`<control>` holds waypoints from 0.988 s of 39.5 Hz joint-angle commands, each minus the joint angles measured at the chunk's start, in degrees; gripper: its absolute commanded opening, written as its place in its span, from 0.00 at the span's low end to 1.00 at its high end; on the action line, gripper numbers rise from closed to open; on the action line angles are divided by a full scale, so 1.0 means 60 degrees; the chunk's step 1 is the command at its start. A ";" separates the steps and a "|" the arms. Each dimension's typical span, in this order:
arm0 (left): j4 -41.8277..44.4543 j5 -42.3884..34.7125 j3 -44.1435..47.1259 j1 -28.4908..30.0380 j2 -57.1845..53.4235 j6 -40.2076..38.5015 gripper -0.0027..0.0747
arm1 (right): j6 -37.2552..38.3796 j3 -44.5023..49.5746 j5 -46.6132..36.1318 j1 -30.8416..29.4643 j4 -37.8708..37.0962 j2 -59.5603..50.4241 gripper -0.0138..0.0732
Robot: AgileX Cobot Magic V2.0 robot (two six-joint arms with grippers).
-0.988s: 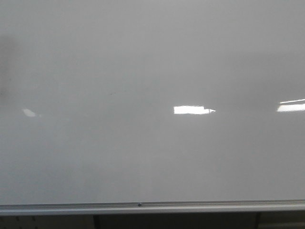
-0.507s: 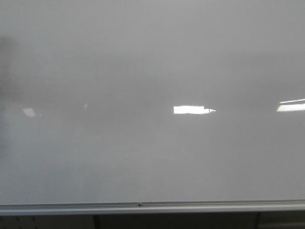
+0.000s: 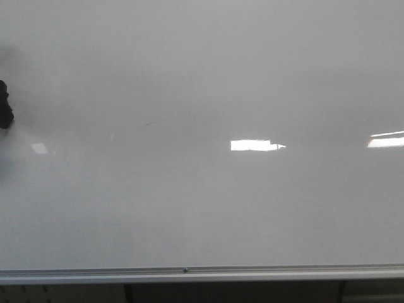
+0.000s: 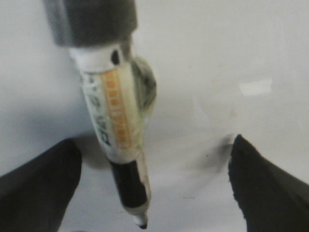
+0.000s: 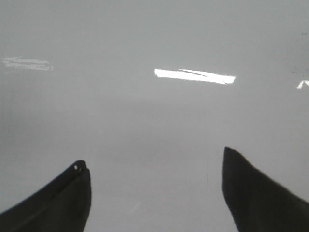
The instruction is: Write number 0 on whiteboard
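The whiteboard (image 3: 202, 82) is filling the front view, glossy and pale grey, with its aluminium rail (image 3: 202, 274) running along the lower edge and bright light reflections (image 3: 255, 146) showing on it. No drawn 0 is showing on the board. At the far left edge a small dark part of the left arm (image 3: 5, 105) is poking in. In the left wrist view the left gripper (image 4: 154, 188) is standing with its jaws spread wide, and a marker (image 4: 118, 125) with an orange label is pointing its black tip toward the board; what is holding it cannot be told. The right gripper (image 5: 154, 193) is hanging wide open and empty over bare board.
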 commanded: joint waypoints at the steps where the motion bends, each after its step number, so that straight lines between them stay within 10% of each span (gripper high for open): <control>1: -0.0009 -0.0448 -0.0312 -0.0056 -0.0215 -0.0078 0.69 | -0.0008 -0.0327 -0.0742 -0.0025 0.0009 0.0130 0.83; 17: -0.0061 0.0069 -0.0331 -0.0056 -0.0259 -0.0078 0.03 | -0.0008 -0.0327 -0.0742 -0.0025 0.0009 0.0130 0.83; 32: -0.0167 0.2507 -0.0373 -0.1062 -0.1936 0.0114 0.01 | -0.0008 -0.0379 -0.0659 -0.0025 0.0009 0.0273 0.83; 39: -0.2681 0.4328 -0.0441 -0.2384 -0.2563 0.2829 0.01 | -0.0008 -0.0914 0.0163 -0.0013 0.0032 0.1164 0.83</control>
